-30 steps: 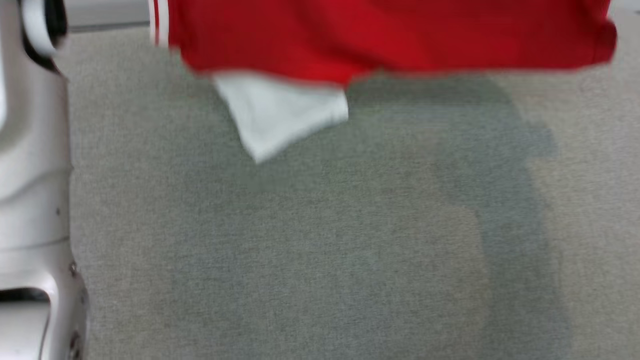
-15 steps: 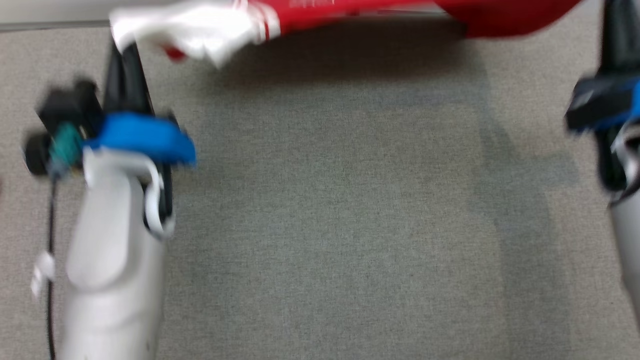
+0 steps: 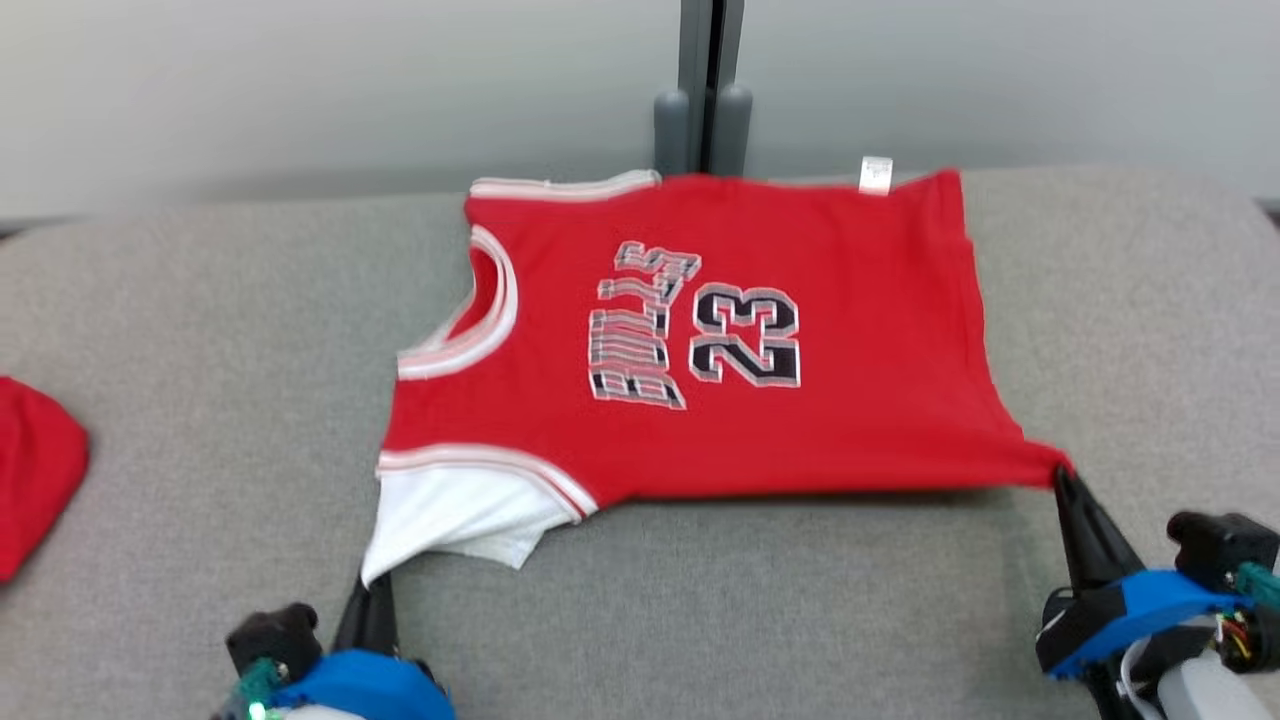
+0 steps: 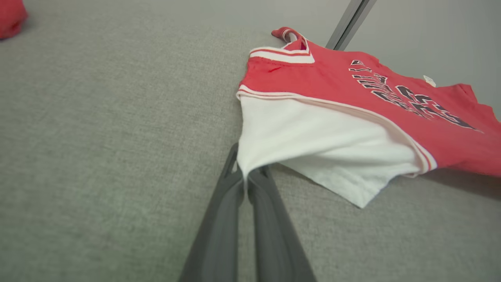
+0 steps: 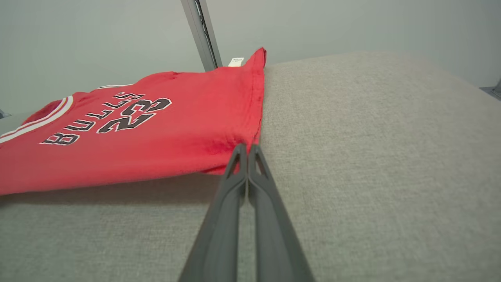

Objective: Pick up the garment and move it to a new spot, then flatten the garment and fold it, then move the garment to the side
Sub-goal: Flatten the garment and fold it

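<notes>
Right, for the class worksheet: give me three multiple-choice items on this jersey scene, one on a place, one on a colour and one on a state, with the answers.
1. In the head view, the spare red cloth lies at: A the far left; B the far right; C the centre.
2. The jersey has a sleeve in the left claw. Its colour is: A black; B white; C green.
3. The right claw is: A wide open; B shut on nothing; C shut on the jersey's hem corner.
Answers: 1 A, the left edge cuts it off; 2 B, white cloth is pinched in that claw; 3 C, the red corner is pinched in it.
</notes>
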Motion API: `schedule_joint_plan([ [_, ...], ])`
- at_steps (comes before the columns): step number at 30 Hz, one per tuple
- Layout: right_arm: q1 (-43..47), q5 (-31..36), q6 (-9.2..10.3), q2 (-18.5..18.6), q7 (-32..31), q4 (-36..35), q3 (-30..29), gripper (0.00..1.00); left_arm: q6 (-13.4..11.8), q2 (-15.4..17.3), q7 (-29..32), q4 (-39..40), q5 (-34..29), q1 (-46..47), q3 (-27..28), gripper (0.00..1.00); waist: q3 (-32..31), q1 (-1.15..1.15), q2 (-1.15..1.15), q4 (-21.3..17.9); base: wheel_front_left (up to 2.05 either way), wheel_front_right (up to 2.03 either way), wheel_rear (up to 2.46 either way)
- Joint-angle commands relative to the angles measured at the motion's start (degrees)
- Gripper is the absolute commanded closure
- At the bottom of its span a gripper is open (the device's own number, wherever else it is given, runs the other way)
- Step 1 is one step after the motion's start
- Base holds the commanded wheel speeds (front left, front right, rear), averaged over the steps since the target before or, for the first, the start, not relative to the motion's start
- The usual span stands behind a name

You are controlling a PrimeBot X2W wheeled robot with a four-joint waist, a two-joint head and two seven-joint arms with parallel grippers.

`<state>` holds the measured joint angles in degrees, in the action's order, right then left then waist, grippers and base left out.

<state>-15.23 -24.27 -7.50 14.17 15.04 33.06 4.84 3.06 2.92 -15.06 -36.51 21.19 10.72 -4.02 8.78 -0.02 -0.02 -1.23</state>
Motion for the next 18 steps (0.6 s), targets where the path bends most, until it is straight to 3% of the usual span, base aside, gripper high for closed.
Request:
schedule_joint_plan([
  [1, 1.7, 0.1, 0.01, -0.3, 0.2, 0.4, -0.6, 1.0, 0.0, 0.0, -0.2, -0.4, 0.5, -1.8, -0.6, 1.0, -2.6, 0.02, 0.02, -1.4, 0.0, 0.0, 0.0],
  [7, 10.1, 1.3, 0.01, -3.1, 0.2, 1.2, -4.0, 1.0, 0.0, 0.0, -0.2, -1.2, 3.7, -9.5, -3.6, 1.0, -8.8, 0.02, 0.02, -1.0, 0.0, 0.0, 0.0],
  [18, 18.7, 3.6, 0.01, -5.8, 0.2, 0.2, -6.4, 1.0, 1.5, 0.0, -0.2, 3.3, 1.9, -19.1, -5.7, 1.0, -13.9, 0.02, 0.02, 0.1, 0.0, 0.0, 0.0],
])
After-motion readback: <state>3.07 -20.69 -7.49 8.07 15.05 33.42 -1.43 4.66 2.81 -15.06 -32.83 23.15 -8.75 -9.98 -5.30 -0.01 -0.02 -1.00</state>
